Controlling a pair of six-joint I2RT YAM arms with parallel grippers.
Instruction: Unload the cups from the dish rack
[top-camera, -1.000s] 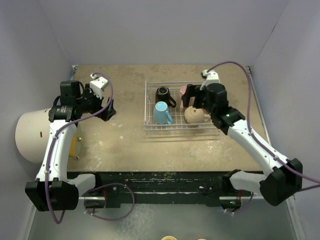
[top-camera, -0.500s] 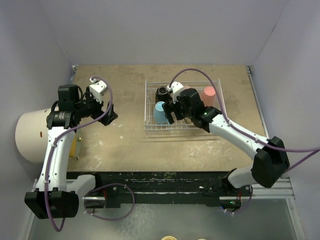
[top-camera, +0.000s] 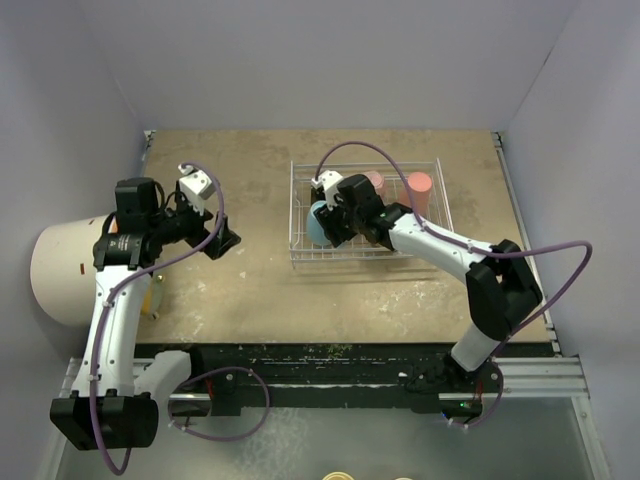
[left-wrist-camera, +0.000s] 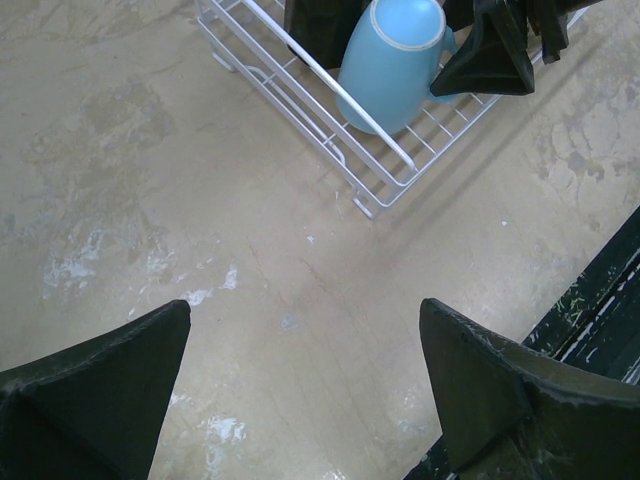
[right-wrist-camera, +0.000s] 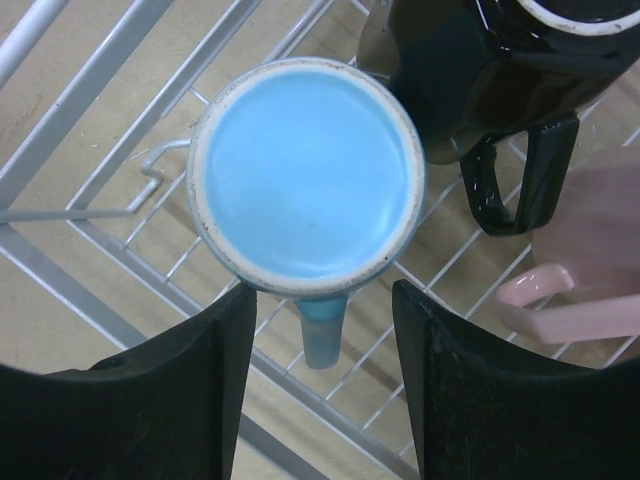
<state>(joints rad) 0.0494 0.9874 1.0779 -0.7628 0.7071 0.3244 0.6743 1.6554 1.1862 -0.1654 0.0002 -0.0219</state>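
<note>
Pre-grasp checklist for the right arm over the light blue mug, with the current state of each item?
1. Right pincer open: ok.
2. Light blue mug lined up, its handle between the fingers: ok.
3. Gap to the black mug beside it: cannot tell.
4. Mug free of the dish rack wires: cannot tell.
5. Left pincer open, outside the rack: ok.
</note>
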